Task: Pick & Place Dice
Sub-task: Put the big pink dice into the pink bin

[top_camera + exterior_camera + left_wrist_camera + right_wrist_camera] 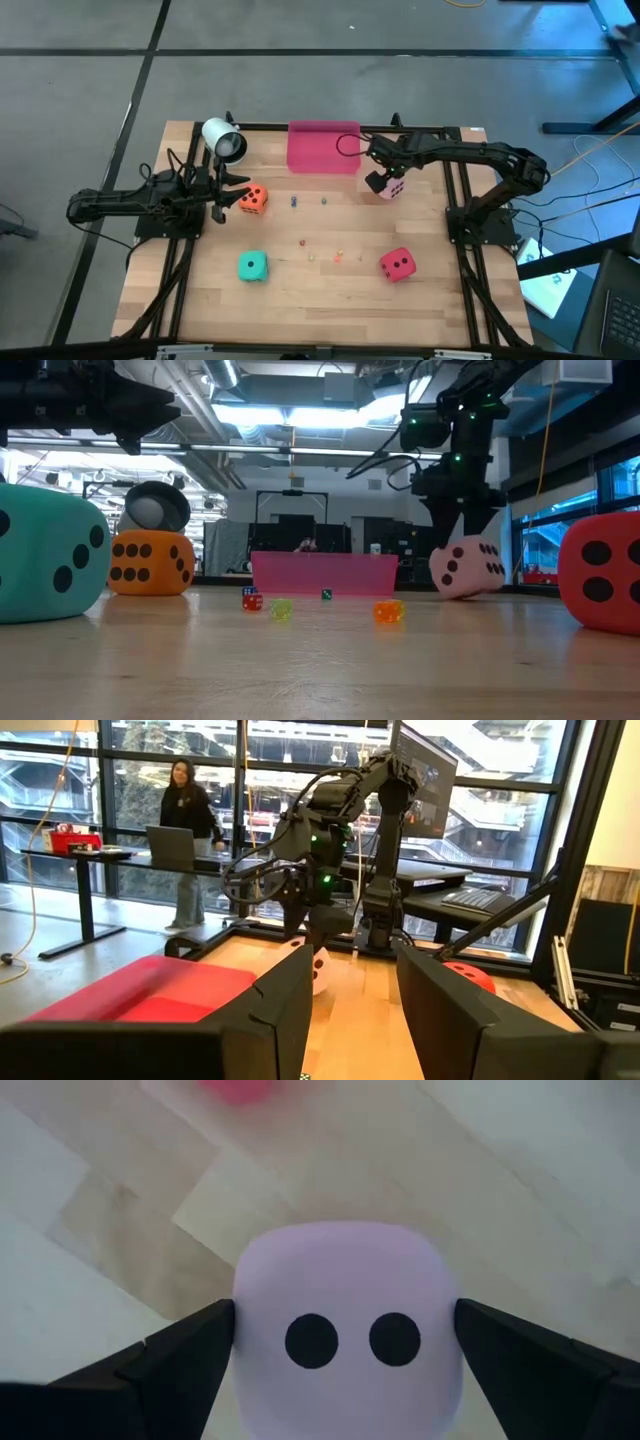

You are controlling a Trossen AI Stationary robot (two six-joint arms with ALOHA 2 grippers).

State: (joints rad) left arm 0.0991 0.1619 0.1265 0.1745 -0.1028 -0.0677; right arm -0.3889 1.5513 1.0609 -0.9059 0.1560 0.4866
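Note:
The pale pink die point(393, 189) lies right of the table's middle, just in front of the pink tray's right end, and my right gripper point(381, 181) is shut on it from above. The orange die point(254, 198) rests on the table at the left, just ahead of my left gripper point(238, 192). That gripper is open, held level above the table, and touches nothing. The teal die point(252, 266) and the red die point(397, 263) sit on the wood nearer the front edge. My right gripper pinches the pink die by two opposite sides point(248, 1315), one finger point(190, 1345) on each, with the two-pip face between them. The fingers come steeply from above. The die sits tilted point(467, 567); whether its lower corner point(443, 591) rests on the table, I cannot tell.
A flat pink tray point(323, 147) lies at the far middle of the table. Several tiny coloured beads point(320, 255) are scattered mid-table. A white round device point(224, 140) stands at the far left. A person point(190, 820) stands in the room beyond the table.

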